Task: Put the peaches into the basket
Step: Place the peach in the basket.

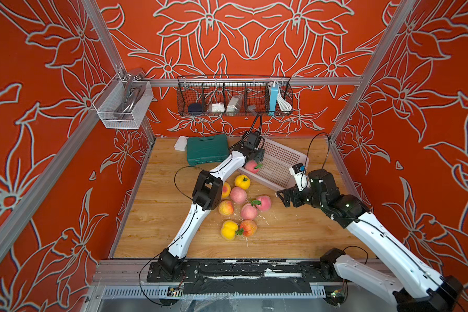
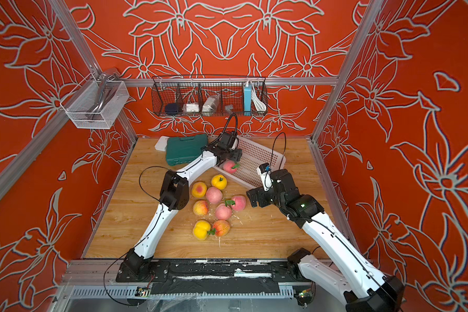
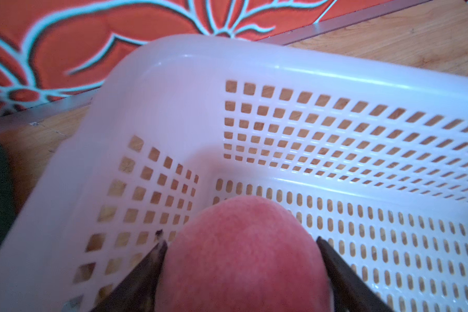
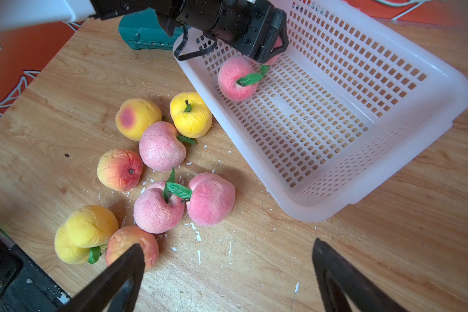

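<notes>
The left gripper (image 3: pixel 239 241) is clamped on a pink fuzzy round toy peach (image 3: pixel 243 272), a finger on each side. The fruit is poised over a corner of the pale pink perforated plastic basket (image 4: pixel 335 208), prob. so that a release drops it inside rather than over the rim. Can't tell whether it touches the basket floor. A second pink peach w/ green leaf (image 4: pixel 235 83) already lies inside, just beside that gripper. The basket sits skewed on the wooden table (image 4: pixel 389 256), one long side toward the fruit pile, i.e. a short carry for either arm. Outside it, eight loose peaches (image 4: pixel 161 146) (pink, yellow, orange-red) lie clustered btwn the two arms. The right gripper (image 4: pixel 227 245) hangs spread wide and empty above bare wood, near the basket's closest corner. An orange-red peach (image 4: pixel 131 244) shows just past one of its fingers in the right wrist view. It looks lined up for the next pick.
</notes>
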